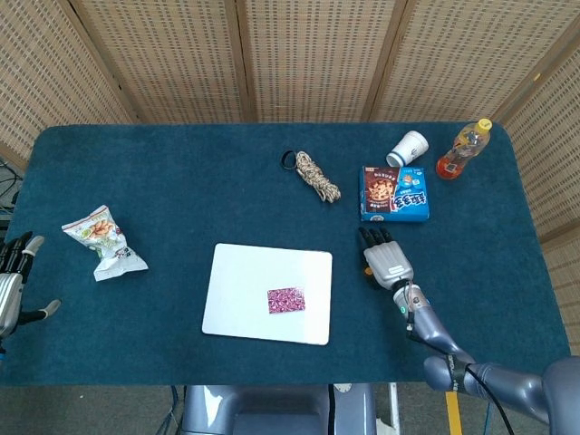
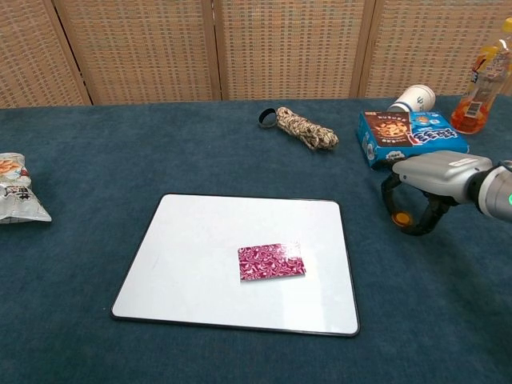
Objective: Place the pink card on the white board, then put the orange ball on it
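Lab-like staging: felt table (image 1: 181,172) (wicker screens (image 1: 299,54) behind).
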